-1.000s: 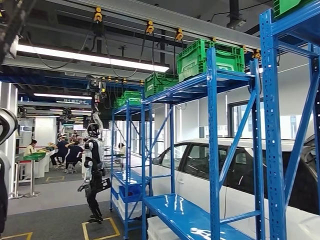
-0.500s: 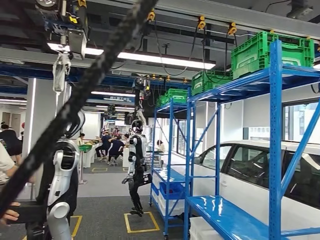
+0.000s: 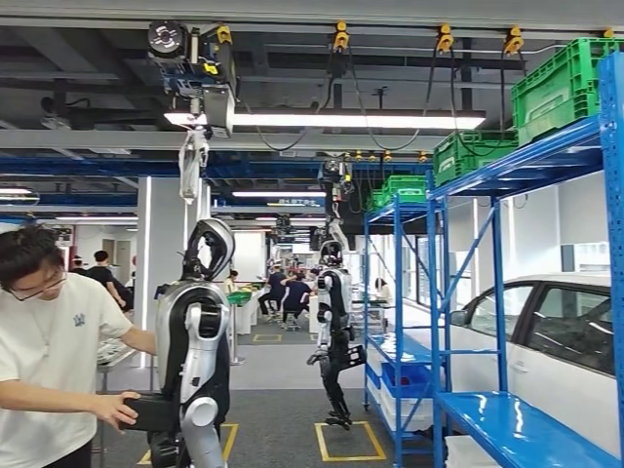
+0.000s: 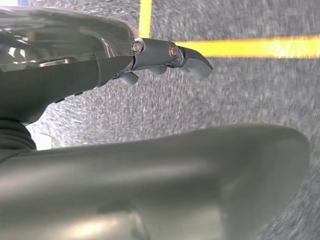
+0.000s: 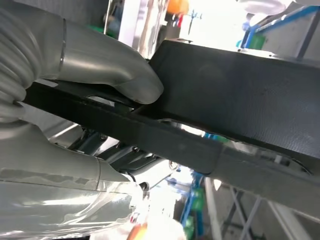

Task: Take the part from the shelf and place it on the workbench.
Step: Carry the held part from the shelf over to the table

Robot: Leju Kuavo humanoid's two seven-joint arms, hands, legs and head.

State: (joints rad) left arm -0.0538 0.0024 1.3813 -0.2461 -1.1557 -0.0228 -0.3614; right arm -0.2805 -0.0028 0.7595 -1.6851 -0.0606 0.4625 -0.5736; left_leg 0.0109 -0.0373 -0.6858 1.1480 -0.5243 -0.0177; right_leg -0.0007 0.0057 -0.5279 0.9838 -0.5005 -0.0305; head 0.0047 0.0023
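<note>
Blue shelf [image 3: 471,322] has shifted right; camera turned.

The head view has swung left along the aisle: the blue shelving [image 3: 508,292] and white car [image 3: 566,336] now sit at the right edge, while a person in a white shirt [image 3: 52,361] and a second humanoid robot [image 3: 195,361] have entered at left.

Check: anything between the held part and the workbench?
Cannot tell: no workbench is identifiable. The right hand grips the black part. Ahead stand a person and a near humanoid, with a far humanoid by the blue shelves.
</note>
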